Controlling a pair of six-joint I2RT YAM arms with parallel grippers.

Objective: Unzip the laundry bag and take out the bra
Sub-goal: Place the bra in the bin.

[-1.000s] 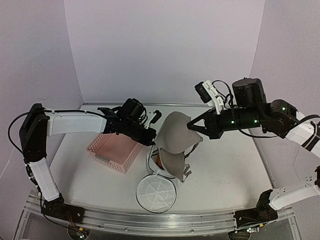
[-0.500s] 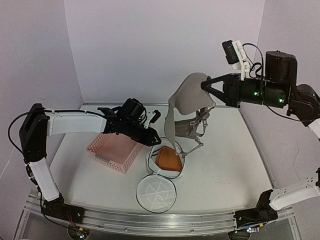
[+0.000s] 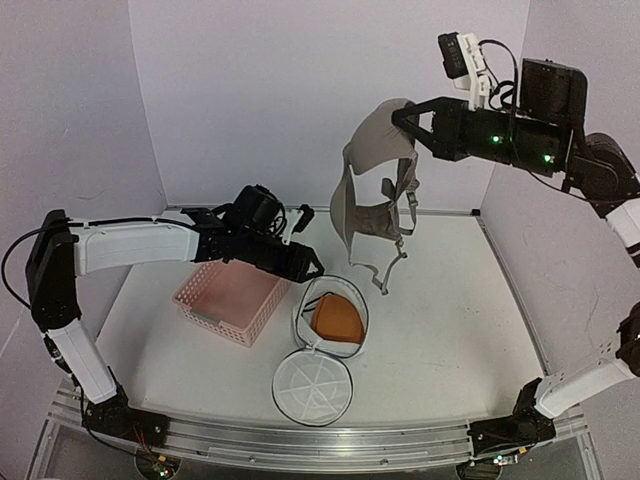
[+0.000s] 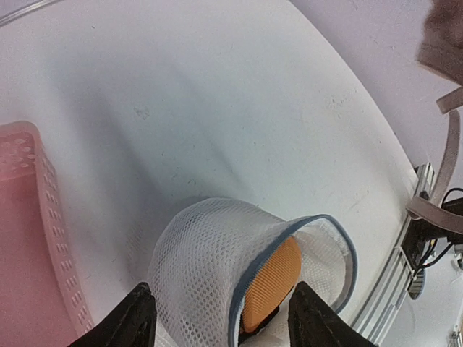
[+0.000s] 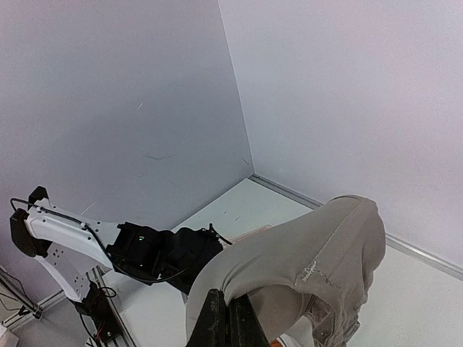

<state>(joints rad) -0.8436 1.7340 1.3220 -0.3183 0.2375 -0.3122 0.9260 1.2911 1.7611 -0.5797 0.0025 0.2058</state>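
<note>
Bra (image 4: 271,278) (orange, partly hidden) inside laundry bag (image 4: 192,253)

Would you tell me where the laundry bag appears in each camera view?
Top external: laundry bag at table centre.
Left wrist: laundry bag at bottom centre, mouth open.
Right wrist: not discernible.
Shared landmark: the hanging taupe garment, present in all three.

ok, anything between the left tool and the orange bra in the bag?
Yes: the side wall of the white mesh laundry bag sits between the left tool and the orange padded bra. Its mouth is open.
</note>
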